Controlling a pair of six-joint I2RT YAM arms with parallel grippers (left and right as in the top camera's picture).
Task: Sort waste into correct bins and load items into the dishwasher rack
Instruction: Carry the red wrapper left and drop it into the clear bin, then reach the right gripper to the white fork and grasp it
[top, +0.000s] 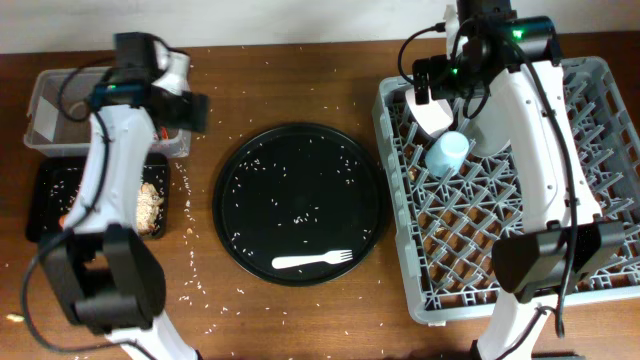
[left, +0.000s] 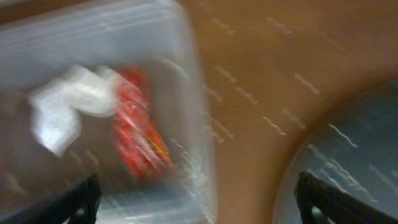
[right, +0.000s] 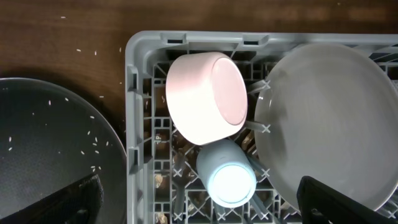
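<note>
The clear tub (top: 45, 100) stands at the far left; the blurred left wrist view shows the white napkin (left: 59, 112) and red wrapper (left: 140, 134) inside it. The black shallow tray (top: 45, 205) below it holds food scraps (top: 150, 205). My left gripper (top: 185, 110) is open and empty over the tub's right edge (left: 199, 205). The grey rack (top: 600, 200) holds the pinkish bowl (right: 205, 96), light-blue cup (right: 227, 177) and pale plate (right: 329, 124). My right gripper (right: 199, 208) is open above the cup. The white fork (top: 312, 261) lies on the round tray.
The large round black tray (top: 300, 150) sits at the centre with rice grains scattered on it. Loose rice lies on the brown table around the trays. My right arm hides most of the plate in the overhead view.
</note>
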